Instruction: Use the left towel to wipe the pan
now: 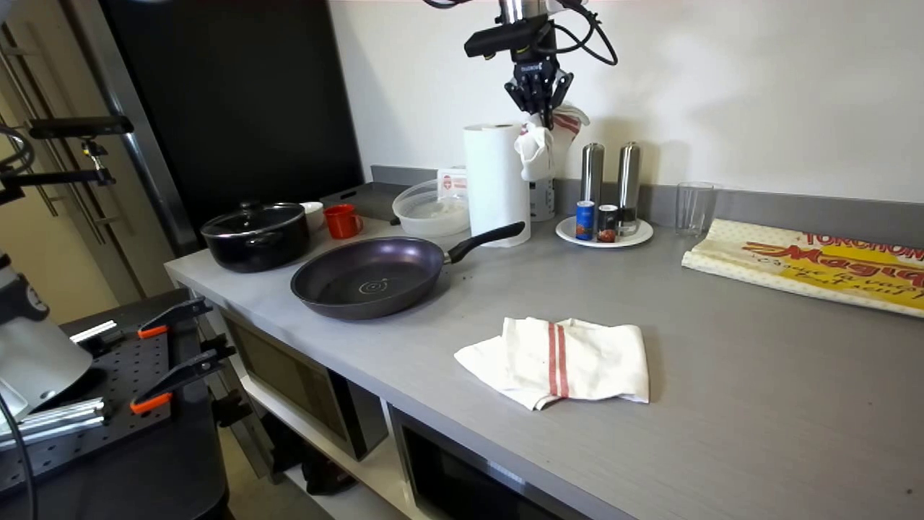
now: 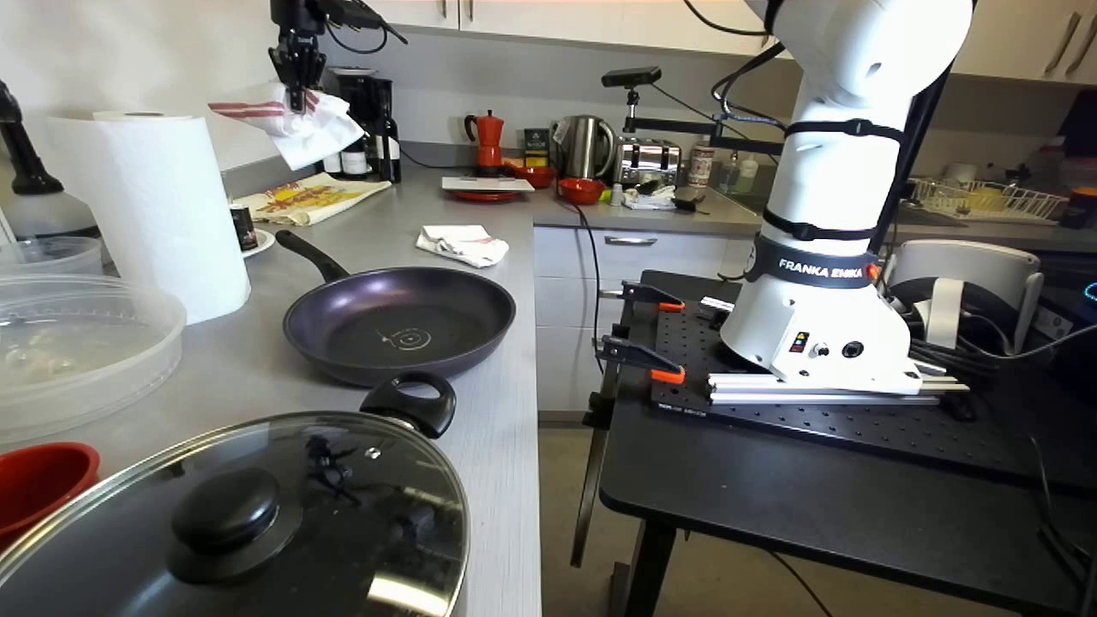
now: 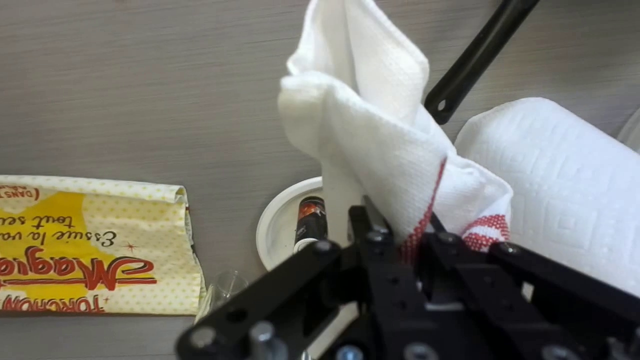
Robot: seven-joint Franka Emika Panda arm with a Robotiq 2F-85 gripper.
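Nearby, in an exterior view, a folded towel (image 1: pixel 556 361), white with red stripes, is laid on the grey counter (image 1: pixel 758 390). It could be mistaken for the wiping cloth, since the held towel (image 1: pixel 538 165) is striped alike; which is meant by "left" cannot be told.

Farther back, the frying pan (image 1: pixel 372 278) is set flat close to the counter's front edge, its black handle (image 1: pixel 489 240) pointed inward. Nothing is seen bracing it there, so it might be slid toward that edge by a hard rub; were the approach made too low, its surface could be scraped.

Beyond the handle, a paper roll (image 1: pixel 494 188) is stood on end. Beside its upper part, well apart from the pan, the held towel is pinched by the gripper (image 1: pixel 546 123), clenched on a bunched portion, with loose ends drooping. Should the roll be snagged, it could be toppled; contact cannot be told. Much of the wrist view is covered by the bunch, so the pan could be misjudged.

Farthest, two steel mills (image 1: pixel 629 177) are seen at a plate (image 1: pixel 565 232); they could be knocked by a wide swing.
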